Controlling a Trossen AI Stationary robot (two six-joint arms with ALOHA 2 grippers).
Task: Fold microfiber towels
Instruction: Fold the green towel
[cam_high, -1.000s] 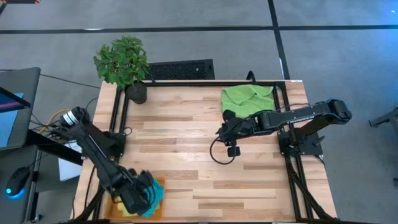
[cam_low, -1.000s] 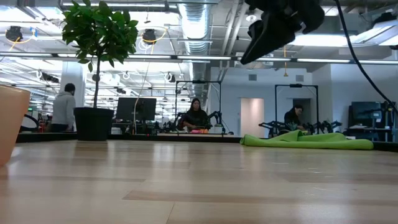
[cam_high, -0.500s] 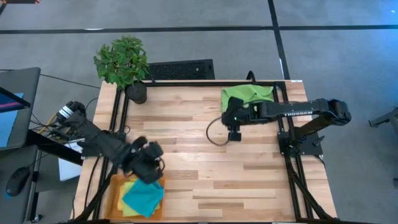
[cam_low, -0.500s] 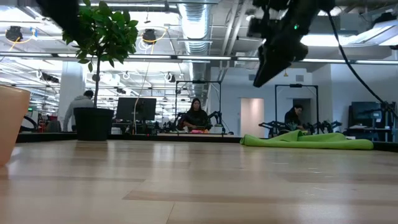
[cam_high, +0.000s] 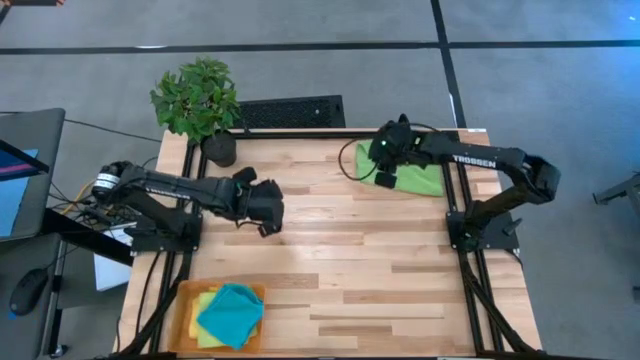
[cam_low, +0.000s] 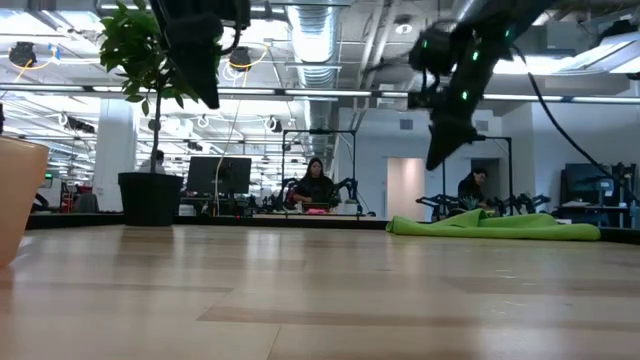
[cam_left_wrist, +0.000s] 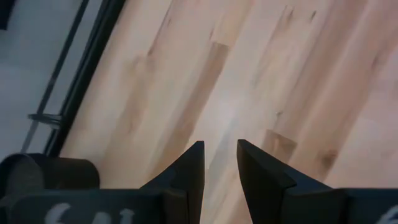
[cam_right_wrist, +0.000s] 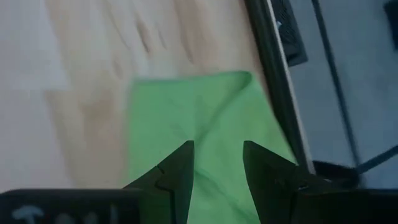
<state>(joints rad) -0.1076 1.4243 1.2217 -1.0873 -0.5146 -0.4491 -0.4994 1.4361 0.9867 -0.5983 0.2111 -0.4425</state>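
Your right gripper (cam_high: 385, 166) is hovering with parted, empty fingers above the green towel (cam_high: 420, 178) lying rumpled at the table's far right corner, probably lining up to pick an edge. Your left gripper (cam_high: 268, 212) is hanging over bare wood, fingers apart and holding nothing. The teal towel (cam_high: 232, 312) is lying on the others in the orange tray (cam_high: 184, 312), waiting.

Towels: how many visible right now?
3. One lime green towel at the table's far right corner, under the right gripper. A teal towel lies atop a yellow towel in the orange tray, near left. More may be hidden beneath.
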